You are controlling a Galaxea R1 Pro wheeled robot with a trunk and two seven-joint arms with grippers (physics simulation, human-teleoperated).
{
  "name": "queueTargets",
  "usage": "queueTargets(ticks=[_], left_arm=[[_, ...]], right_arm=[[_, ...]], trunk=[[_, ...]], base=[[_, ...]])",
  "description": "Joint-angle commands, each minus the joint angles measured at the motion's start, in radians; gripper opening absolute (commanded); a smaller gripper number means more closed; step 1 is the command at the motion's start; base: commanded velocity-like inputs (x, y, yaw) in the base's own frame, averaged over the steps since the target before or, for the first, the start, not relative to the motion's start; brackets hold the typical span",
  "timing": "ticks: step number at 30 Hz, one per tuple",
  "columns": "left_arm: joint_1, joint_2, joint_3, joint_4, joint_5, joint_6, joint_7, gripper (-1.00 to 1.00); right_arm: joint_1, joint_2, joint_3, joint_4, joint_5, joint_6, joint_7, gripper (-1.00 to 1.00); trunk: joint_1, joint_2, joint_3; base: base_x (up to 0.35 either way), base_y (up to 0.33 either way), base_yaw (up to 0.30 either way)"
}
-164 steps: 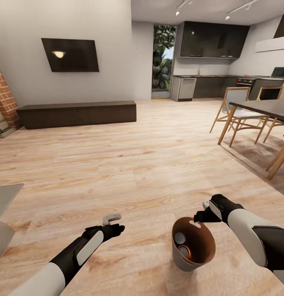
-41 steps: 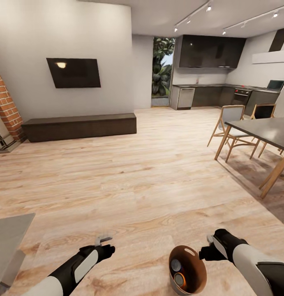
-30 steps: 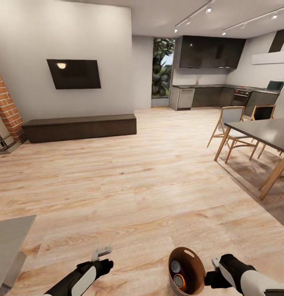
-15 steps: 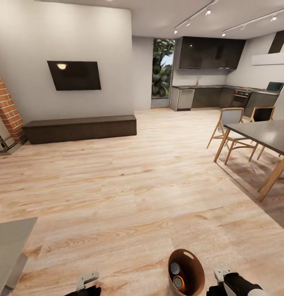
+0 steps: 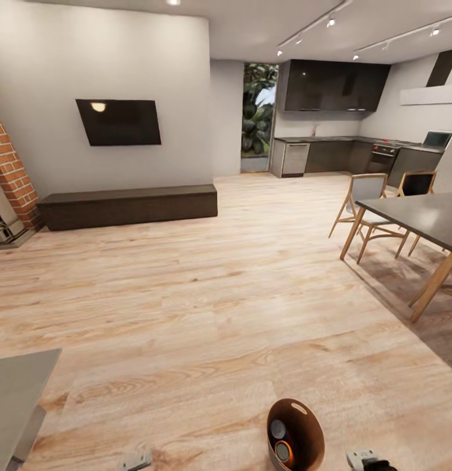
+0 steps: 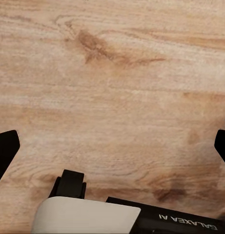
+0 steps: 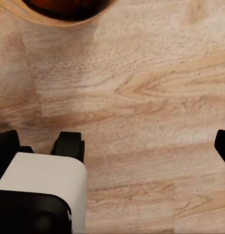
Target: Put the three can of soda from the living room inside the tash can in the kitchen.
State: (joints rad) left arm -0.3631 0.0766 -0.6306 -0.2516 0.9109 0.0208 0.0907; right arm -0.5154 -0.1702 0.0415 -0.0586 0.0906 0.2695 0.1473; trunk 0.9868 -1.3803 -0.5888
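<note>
Both your grippers, left (image 6: 112, 146) and right (image 7: 112, 141), are spread wide with nothing between them, just wood floor (image 5: 206, 281). The tash can (image 5: 295, 434) stands just left of the right gripper, with cans of soda (image 5: 281, 445) inside. The kitchen (image 5: 337, 137) is well beyond it.

Light wood plank floor (image 5: 206, 288) throughout. Grey walls; black TV (image 5: 119, 122) above a low dark bench (image 5: 127, 205). Dining table (image 5: 418, 216) with chairs right; what appears to be a glazed doorway (image 5: 256, 118) beyond.

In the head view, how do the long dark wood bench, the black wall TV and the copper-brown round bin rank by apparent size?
1. Long dark wood bench.
2. Black wall TV.
3. Copper-brown round bin, though it is nearest the camera.
</note>
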Motion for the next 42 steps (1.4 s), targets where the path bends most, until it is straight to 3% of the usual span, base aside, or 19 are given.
queueTargets(ticks=[1, 7, 10, 15, 30, 42], left_arm=[[0.006, 0.0, -0.001, 0.0, 0.0, -0.01, 0.0, 1.0], [0.024, 0.0, -0.012, 0.001, -0.001, -0.029, -0.002, 1.0], [0.035, 0.001, -0.048, 0.001, 0.001, -0.036, -0.003, 1.0], [0.043, 0.002, -0.075, 0.002, 0.002, -0.054, -0.003, 1.0], [0.054, -0.004, -0.109, 0.002, 0.003, -0.058, -0.002, 1.0], [0.055, -0.007, -0.114, 0.002, 0.003, -0.058, -0.002, 1.0]], right_arm=[[0.01, -0.002, 0.0, 0.0, 0.0, -0.01, 0.0, 1.0], [0.035, -0.01, 0.0, 0.003, 0.0, -0.026, 0.0, 1.0], [0.054, -0.011, 0.001, 0.004, 0.0, -0.045, 0.001, 1.0], [0.064, -0.009, 0.001, 0.005, 0.0, -0.059, 0.001, 1.0], [0.08, -0.004, 0.001, 0.005, 0.0, -0.061, 0.002, 1.0], [0.08, -0.004, 0.001, 0.005, -0.001, -0.061, 0.002, 1.0]], trunk=[[-0.004, 0.007, 0.003], [-0.027, 0.049, 0.022], [-0.038, 0.07, 0.031], [-0.058, 0.105, 0.047], [-0.115, 0.21, 0.094], [-0.161, 0.294, 0.132]], base=[[0.0, 0.0, 0.0], [0.0, 0.0, 0.0], [0.0, 0.0, 0.0], [0.0, 0.0, 0.0], [0.0, 0.0, 0.0], [0.0, 0.0, 0.0]])
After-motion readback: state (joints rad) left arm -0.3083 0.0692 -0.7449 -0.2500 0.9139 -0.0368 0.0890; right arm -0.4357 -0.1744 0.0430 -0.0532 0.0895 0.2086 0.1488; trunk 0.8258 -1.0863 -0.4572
